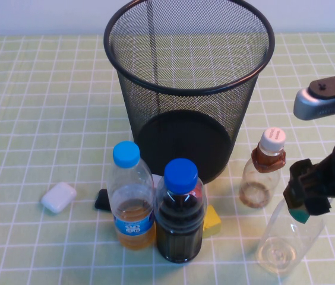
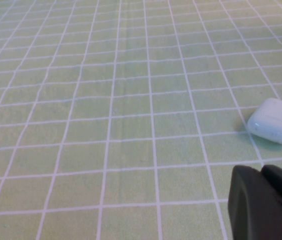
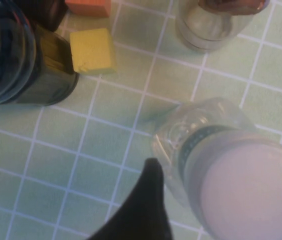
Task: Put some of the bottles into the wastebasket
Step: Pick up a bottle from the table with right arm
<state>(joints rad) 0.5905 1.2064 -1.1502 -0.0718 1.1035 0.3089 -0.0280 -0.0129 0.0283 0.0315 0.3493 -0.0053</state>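
The black wire-mesh wastebasket [image 1: 188, 89] stands at the back middle of the table. The smaller clear bottle [image 1: 264, 169] with a brown neck sleeve stands upright to its right, and shows in the right wrist view [image 3: 216, 22]. The larger clear bottle [image 1: 286, 240] with a green neck band stands in front of it. My right gripper [image 1: 305, 199] is over this bottle's top and open. One finger [image 3: 148, 200] sits beside the white cap [image 3: 251, 195] with a small gap. My left gripper [image 2: 261, 172] is shut and empty, low over the cloth.
A light-blue-capped amber bottle [image 1: 130, 196] and a blue-capped dark bottle [image 1: 180, 211] stand in front of the basket. A yellow block [image 1: 212, 221] and a black object [image 1: 102, 200] lie by them. A white case [image 1: 59, 197] lies at the left, near my left gripper [image 2: 276, 120].
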